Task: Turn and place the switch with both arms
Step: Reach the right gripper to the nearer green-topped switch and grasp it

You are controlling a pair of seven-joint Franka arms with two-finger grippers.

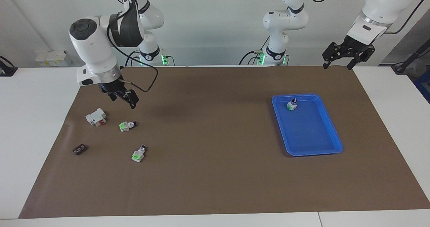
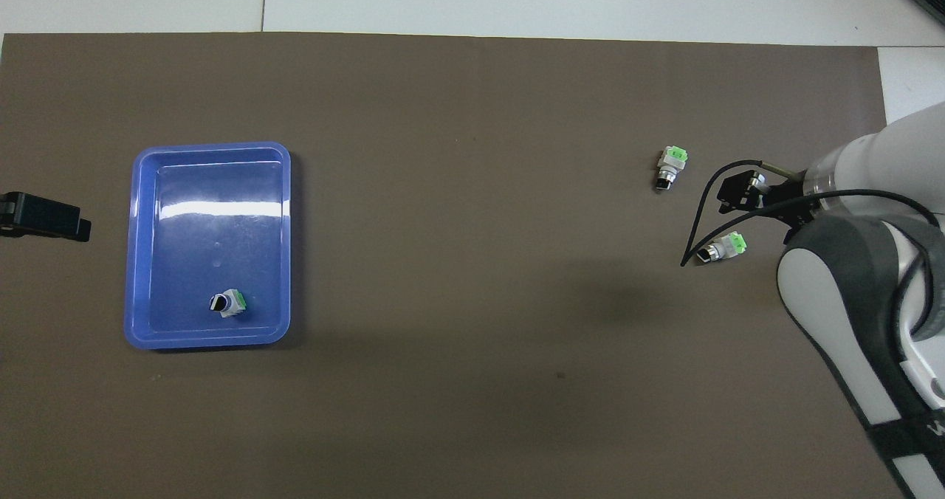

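Mat of brown paper (image 1: 215, 173) covers most of the table, and everything I care about sits on it. My right arm (image 1: 95, 52) leans out over its own end of the mat. My right claw (image 1: 124, 97) hangs there with its fingers spread and nothing in them.

My left claw (image 1: 347, 54) waits over the mat's edge at the other end, spread and empty too. The blue plastic tray (image 1: 332, 143) lies on that arm's side, well apart from my right claw, with one small green-and-white switch (image 1: 292, 104) standing in its corner nearest the robots.

The white knobless block with a red part (image 1: 96, 117) sits near my right claw, toward the right arm's end.

The target I judge likeliest is the white-grey selector switch with a green face and black knob (image 1: 127, 125), lying on its side almost under my right claw. Its long axis runs along the table, knob toward the left arm's end and green toward the right's, so my fingers should close across it. My right arm is by far the nearer.

A second switch of the same kind (image 1: 138, 153) lies farther from the robots, and the tiny flat black piece (image 1: 79, 149) is off toward the mat's edge.
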